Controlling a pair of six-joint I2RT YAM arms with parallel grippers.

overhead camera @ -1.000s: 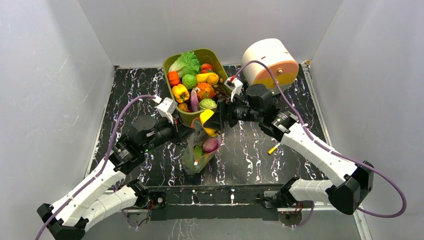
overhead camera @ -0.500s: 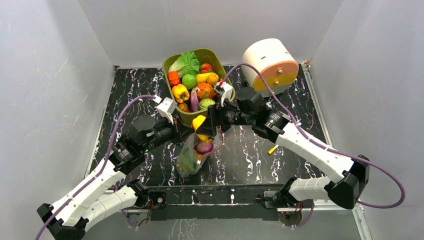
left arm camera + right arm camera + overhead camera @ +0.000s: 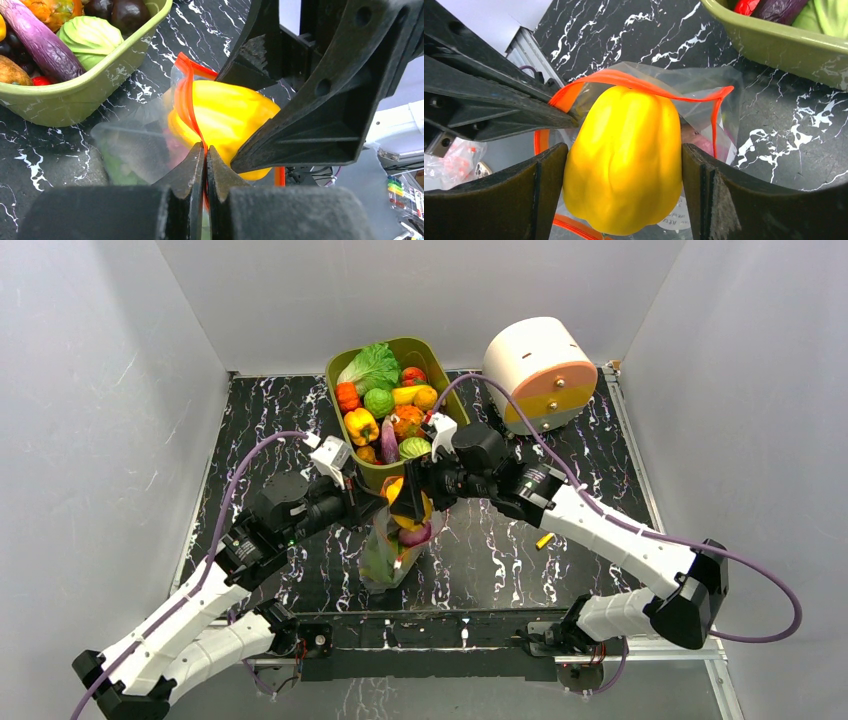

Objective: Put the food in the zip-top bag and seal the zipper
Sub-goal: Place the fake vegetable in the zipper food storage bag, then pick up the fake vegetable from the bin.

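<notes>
Left gripper noted with tips pressed together, the zipper pinched between them. By that red-orange strip the bag is held up, mouth raised, its lower part hanging to the table just in front of the green tub. Right gripper is opening around a yellow pepper, one finger on each flank. The pepper is at the bag's mouth, with the strip curved around its far side and seen again under its near end; how deep it sits cannot be told. Inside the bag a purple onion and something green are made out through the plastic, and a white label shows below the pepper. More vegetables are heaped in the tub. A white drum is seen at the far right of the table and a small yellow stick beside the right arm.
</notes>
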